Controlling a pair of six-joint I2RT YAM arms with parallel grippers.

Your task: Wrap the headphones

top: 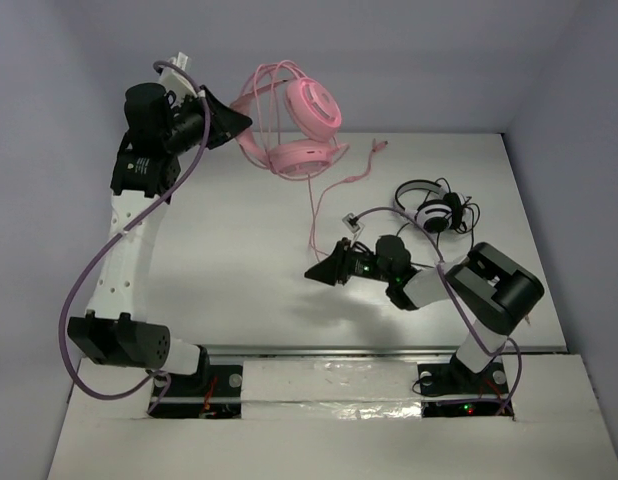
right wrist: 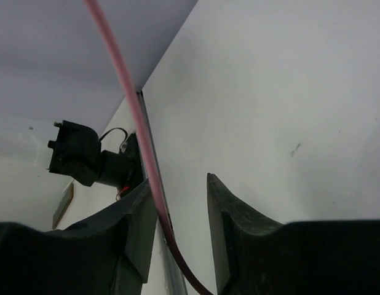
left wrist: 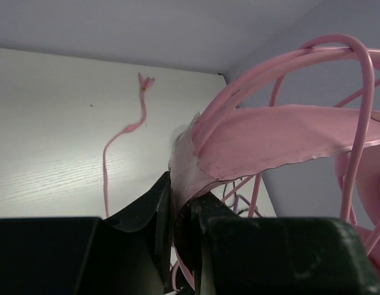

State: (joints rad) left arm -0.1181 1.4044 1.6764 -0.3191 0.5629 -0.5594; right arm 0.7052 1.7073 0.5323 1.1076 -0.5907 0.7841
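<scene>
1. Hold firm with the left fingers [top: 234, 122], clamped shut on the pink band of the headphones [top: 311, 112]. That hangs the ear cups just past the fingertips, clear of the bench [top: 219, 250], with several cable turns looped over the band.
2. Note the right fingers [top: 321, 270]: apart, low over the bench, with the cable [right wrist: 136, 117] rising between them against one inner face.
3. Close lightly there, snug enough to steer the cable yet loose enough to let it slide through.
4. Lift the slack up and over the band close beside the left fingers, laying the new turn next to the others rather than across them.
5. Mind the loose tail ending in the plug [top: 379, 147], well beyond the right fingers. Steer it away from the black-and-white headset [top: 434, 212] behind them, a likely snag.
6. Pull gently, since a hard tug could probably twist the band out of the clamp.
</scene>
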